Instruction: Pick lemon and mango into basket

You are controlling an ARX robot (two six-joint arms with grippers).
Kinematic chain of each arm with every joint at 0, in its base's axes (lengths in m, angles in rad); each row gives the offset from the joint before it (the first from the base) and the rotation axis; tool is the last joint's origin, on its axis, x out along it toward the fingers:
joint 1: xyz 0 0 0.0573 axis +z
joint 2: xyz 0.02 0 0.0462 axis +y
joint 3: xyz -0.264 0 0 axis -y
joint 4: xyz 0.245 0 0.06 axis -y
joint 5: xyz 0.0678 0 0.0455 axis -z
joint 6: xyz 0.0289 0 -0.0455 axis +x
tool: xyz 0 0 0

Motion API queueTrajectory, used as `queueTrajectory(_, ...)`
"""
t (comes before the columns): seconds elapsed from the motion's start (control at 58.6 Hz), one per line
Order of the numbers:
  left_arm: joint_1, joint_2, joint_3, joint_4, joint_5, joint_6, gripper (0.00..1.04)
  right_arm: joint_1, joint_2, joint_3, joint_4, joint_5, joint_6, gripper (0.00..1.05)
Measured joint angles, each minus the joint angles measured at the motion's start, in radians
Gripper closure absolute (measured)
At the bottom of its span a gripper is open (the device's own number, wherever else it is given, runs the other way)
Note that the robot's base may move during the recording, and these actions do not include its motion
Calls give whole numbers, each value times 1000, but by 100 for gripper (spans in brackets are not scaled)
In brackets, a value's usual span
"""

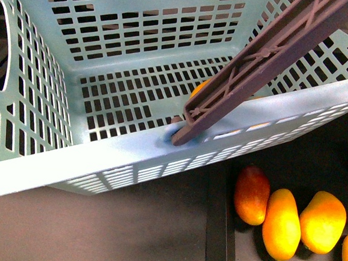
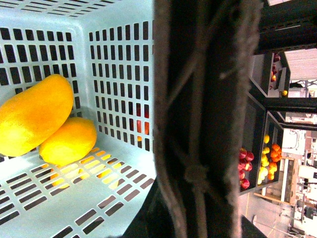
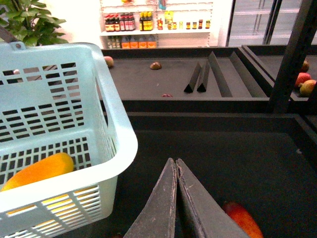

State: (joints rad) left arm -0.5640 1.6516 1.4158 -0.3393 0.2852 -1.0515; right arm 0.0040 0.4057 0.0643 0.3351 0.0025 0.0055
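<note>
mango (image 2: 32, 114) + lemon (image 2: 69, 140) touching inside basket (image 1: 53, 170) | handle (image 1: 267, 59) crossed basket, hid left jaws: can't tell | right gripper (image 3: 176, 171) jaws closed, empty | several loose mangoes (image 1: 282, 223) beside basket

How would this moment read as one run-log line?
basket: holds mango and lemon | right pincer: shut, outside the basket | left pincer: unseen

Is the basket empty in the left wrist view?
No, two yellow fruits, the mango and the smaller lemon, lie touching on the floor of the basket.
</note>
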Motion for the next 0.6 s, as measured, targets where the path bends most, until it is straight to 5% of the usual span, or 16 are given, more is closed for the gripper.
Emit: queueTrajectory(0.597, 0, 0, 0, 0, 0, 0, 100, -1, -178, -45, -107, 0, 0, 103)
